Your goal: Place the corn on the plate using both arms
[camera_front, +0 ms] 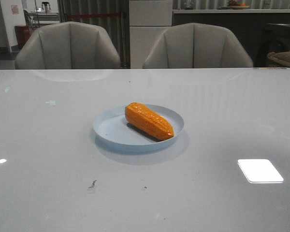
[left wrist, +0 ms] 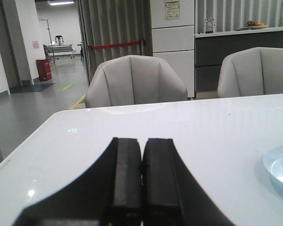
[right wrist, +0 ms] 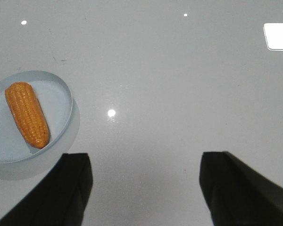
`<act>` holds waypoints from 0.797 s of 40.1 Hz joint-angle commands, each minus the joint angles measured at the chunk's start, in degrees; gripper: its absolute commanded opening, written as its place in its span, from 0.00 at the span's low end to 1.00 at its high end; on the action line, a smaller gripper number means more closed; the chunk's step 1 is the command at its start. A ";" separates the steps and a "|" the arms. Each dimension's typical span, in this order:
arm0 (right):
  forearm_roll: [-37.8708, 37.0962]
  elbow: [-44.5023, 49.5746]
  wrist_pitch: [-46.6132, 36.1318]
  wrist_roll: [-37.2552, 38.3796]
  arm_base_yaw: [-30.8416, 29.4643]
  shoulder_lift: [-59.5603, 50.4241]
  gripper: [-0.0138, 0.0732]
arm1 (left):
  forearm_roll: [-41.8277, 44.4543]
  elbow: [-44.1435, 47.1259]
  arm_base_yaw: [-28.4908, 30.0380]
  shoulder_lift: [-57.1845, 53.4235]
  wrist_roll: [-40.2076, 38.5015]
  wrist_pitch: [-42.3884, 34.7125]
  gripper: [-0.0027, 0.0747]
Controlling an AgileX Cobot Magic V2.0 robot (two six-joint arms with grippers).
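The orange corn (camera_front: 149, 121) lies on its side inside the pale blue plate (camera_front: 111, 130) at the middle of the table; the same corn (right wrist: 27, 114) and plate (right wrist: 61, 101) show in the right wrist view. My right gripper (right wrist: 146, 162) hovers open over bare table beside the plate, nothing between its fingers (right wrist: 75, 181). My left gripper (left wrist: 142, 155) is shut, its two pads pressed together with nothing between them, well above the table's left part. Only the plate's edge (left wrist: 276, 167) shows there. Neither arm appears in the front view.
Two grey chairs (camera_front: 67, 46) (camera_front: 197, 46) stand behind the table's far edge. A bright window reflection (camera_front: 260, 170) lies on the glossy tabletop at the front right. A small dark speck (camera_front: 92, 184) sits near the front.
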 commanded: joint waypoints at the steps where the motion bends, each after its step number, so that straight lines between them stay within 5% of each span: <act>1: 0.46 -1.64 -4.19 -0.18 -0.42 -0.75 0.83 | -0.15 2.11 -0.38 -0.55 -0.15 -4.23 0.16; 32: -0.43 -1.56 -4.19 -0.18 -0.42 -1.05 0.83 | -0.15 2.11 -0.38 -0.55 -0.15 -4.23 0.16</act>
